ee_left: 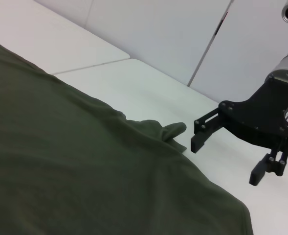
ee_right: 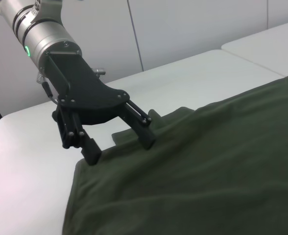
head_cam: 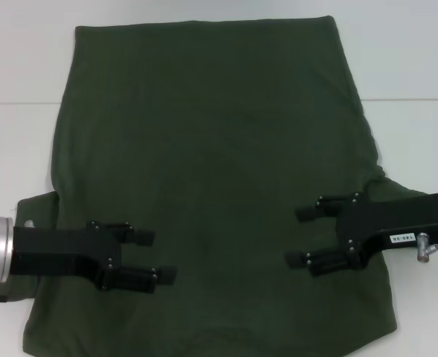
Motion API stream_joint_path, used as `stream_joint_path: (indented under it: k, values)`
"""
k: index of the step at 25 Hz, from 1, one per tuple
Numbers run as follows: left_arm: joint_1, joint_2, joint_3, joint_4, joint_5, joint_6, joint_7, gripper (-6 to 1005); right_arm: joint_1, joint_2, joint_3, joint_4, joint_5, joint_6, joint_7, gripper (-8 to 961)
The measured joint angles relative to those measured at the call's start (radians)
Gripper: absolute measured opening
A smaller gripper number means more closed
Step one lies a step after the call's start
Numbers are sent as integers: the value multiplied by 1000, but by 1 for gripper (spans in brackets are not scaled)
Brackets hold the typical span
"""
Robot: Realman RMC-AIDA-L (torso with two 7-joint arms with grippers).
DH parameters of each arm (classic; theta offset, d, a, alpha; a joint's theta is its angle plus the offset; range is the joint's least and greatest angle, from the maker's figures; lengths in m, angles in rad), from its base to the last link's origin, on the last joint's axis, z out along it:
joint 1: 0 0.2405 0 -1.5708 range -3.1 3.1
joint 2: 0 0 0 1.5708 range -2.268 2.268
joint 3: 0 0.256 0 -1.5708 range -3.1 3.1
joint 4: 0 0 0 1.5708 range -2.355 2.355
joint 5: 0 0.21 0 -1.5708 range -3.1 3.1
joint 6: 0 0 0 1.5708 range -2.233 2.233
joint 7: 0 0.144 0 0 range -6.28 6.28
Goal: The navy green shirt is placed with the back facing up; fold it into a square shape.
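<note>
Head view: the navy green shirt (head_cam: 211,186) lies flat on the white desk (head_cam: 412,67), plain side up, its long axis running away from the robot.
Sleeves: both stick out past the shirt's side edges; a small fold of cloth shows at each side edge, near each gripper.
Left gripper (head_cam: 155,256): over the shirt's near left part, fingers spread apart and pointing inward toward the middle, holding nothing.
Right gripper (head_cam: 300,236): over the near right part, fingers likewise spread and pointing inward, holding nothing.
Key relation: the two grippers face each other across the shirt's width, about equally close to the near hem; the far hem lies well apart from both.
Likely next move: each gripper goes to its own side edge of the shirt and pulls the cloth there out sideways.
</note>
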Motion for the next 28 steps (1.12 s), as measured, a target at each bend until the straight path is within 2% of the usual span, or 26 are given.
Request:
stream_joint_path:
  k: [14, 16, 20, 22, 25, 28]
  values:
    - [-3, 0, -20, -11, -2, -31, -12, 936, 25, 5, -14, 32, 0, 40, -12, 917]
    - [-1, 2, -43, -9, -5, -35, -30, 936, 25, 4, -7, 32, 2, 40, 0, 917]
    - [-3, 5, -241, -9, -8, -54, -140, 937, 15, -1, 50, 50, 76, 75, 85, 918]
    - [1, 15, -324, -9, -8, -58, -211, 937, 10, -5, 81, 67, 121, 95, 126, 918]
    - [17, 36, -388, -14, -5, -74, -343, 937, 3, -6, 120, 78, 154, 111, 180, 918]
    - [41, 65, -407, -48, -2, -124, -466, 937, 5, -8, 129, 81, 152, 177, 276, 918]
